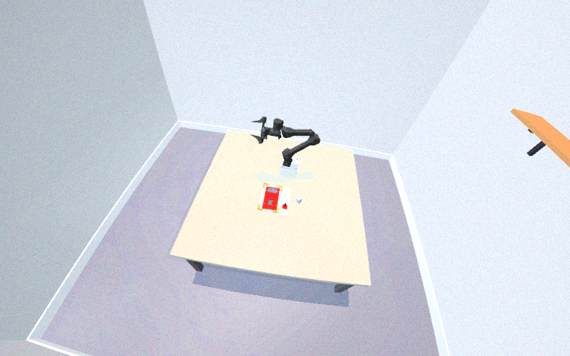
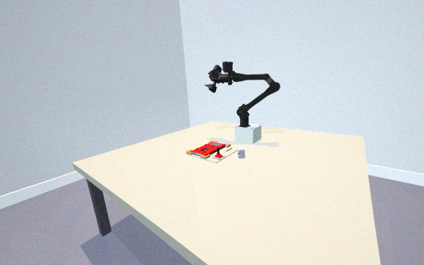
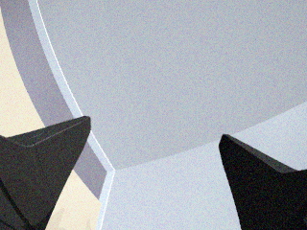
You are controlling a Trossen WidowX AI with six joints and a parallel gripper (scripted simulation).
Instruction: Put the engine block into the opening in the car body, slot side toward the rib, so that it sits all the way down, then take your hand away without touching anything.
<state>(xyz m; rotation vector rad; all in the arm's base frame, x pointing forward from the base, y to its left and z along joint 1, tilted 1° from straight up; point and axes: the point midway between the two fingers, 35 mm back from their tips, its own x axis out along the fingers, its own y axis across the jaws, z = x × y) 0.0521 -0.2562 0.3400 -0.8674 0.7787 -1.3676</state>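
The car body [image 1: 272, 196] [image 2: 213, 148] is red with yellow corner pieces and lies flat on a white board. Its dark opening [image 1: 270, 202] [image 2: 204, 149] shows in the top face; the rib cannot be made out. The engine block [image 1: 298, 200] [image 2: 240, 153] is small and pale grey and stands on the table beside the board, outside the car body. Which way its slot faces is too small to tell. My gripper [image 1: 252, 128] [image 2: 206, 79] [image 3: 157, 132] is open and empty, high above the table, clear of the block and the car body.
The white board [image 1: 286, 196] also carries a red piece with a black upright knob [image 1: 284, 206] [image 2: 218, 154], between the car body and the block. The arm's pale base box [image 1: 289, 170] [image 2: 247, 134] stands behind them. Walls surround the table.
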